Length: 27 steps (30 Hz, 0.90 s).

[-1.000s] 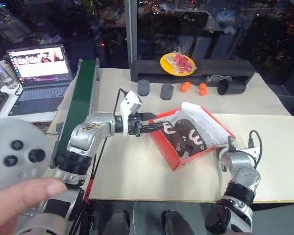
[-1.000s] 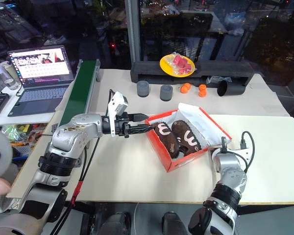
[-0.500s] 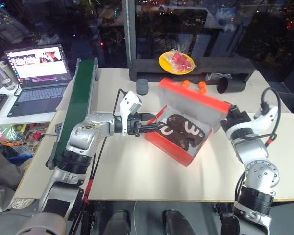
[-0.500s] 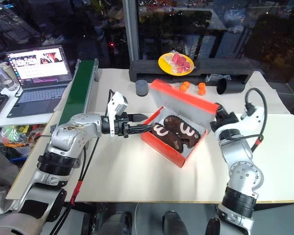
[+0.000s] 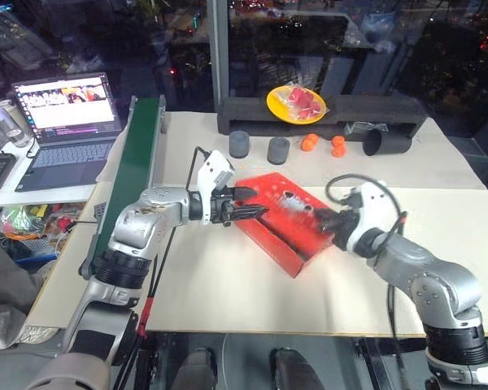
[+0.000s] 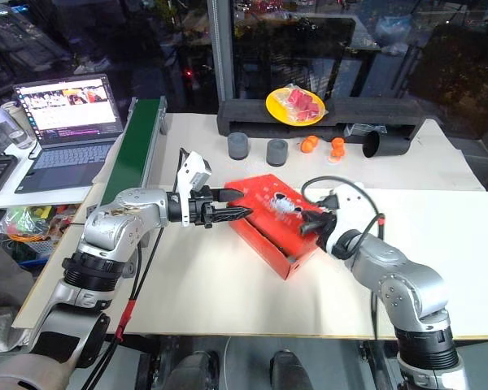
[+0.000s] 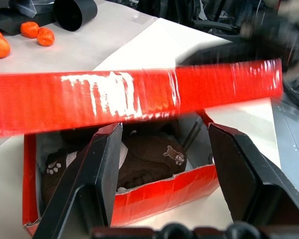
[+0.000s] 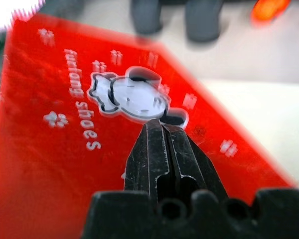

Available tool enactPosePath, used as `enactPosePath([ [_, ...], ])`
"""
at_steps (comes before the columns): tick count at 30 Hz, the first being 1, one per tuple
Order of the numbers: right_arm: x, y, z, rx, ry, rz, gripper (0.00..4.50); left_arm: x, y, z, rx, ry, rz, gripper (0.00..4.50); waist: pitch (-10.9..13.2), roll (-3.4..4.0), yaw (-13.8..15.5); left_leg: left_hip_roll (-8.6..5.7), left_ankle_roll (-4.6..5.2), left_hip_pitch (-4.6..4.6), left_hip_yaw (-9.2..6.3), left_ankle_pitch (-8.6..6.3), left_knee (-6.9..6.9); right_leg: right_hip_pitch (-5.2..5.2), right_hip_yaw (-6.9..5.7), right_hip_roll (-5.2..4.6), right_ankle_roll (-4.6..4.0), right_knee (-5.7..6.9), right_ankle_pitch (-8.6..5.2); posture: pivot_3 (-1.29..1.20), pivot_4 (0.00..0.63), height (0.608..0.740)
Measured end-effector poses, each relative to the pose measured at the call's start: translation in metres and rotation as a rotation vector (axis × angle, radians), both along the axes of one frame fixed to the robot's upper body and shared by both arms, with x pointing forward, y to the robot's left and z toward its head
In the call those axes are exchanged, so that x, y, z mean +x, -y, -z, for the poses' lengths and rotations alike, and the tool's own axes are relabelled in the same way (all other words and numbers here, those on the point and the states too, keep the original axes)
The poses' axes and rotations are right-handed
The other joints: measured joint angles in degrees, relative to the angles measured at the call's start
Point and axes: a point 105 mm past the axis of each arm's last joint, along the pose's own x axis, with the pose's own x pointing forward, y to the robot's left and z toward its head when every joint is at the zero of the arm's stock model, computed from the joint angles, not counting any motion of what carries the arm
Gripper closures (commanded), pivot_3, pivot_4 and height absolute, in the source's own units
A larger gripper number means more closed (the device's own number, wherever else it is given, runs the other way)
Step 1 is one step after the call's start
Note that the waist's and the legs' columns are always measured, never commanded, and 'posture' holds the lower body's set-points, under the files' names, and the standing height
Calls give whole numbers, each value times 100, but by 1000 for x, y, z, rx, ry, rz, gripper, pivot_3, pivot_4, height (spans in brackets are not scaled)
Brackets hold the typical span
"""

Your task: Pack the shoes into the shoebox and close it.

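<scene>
Since a second ago the lid has swung down over the shoebox (image 6: pixel 270 213), and my right end effector (image 6: pixel 302 222) came across to press on top of it, fingers shut tight, holding nothing. I see the shoes (image 7: pixel 154 160) inside, under the lid's edge. My left end effector (image 6: pixel 234 212) sits half open at the box's left end, holding nothing. Everything sits mid-desk (image 6: pixel 228 284).
</scene>
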Motion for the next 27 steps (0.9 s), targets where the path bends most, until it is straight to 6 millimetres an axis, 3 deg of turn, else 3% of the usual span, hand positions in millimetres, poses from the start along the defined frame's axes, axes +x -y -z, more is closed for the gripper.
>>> enactPosePath([
  [11, 7, -13, 19, -65, -104, -49, 4459, 0, -3, -2, 7, 7, -17, 1576, 0, -1, -4, 0, 0, 0, -2, 0, 4, 0, -1, 1, 1, 2, 0, 0, 150, 740],
  [19, 10, -21, 17, -65, -98, -61, 4459, 4, -13, 7, -13, -5, -107, 1576, -1, -3, 2, 1, 0, 0, -3, 0, 7, 1, -3, 0, 1, 4, 1, 0, 150, 740],
  [22, 14, -13, -5, -5, -23, -26, 4459, 10, -19, 6, -41, 11, -186, 1576, -1, -3, 13, 0, 0, -2, -3, 0, 8, 0, -2, 0, 2, 5, 1, 0, 150, 740],
  [24, 18, -2, -37, 58, 82, 10, 4459, 15, -25, 5, -74, 24, -255, 1576, 0, -4, 23, -1, 0, -3, -3, 0, 8, -1, -2, -2, 3, 5, 2, 0, 150, 740],
  [27, 22, 35, -100, 133, 314, 173, 4459, 26, -36, 1, -126, 49, -394, 1576, -2, -6, 56, 0, 0, -1, -9, 0, 9, 4, -7, 0, 4, 4, 3, 0, 150, 740],
])
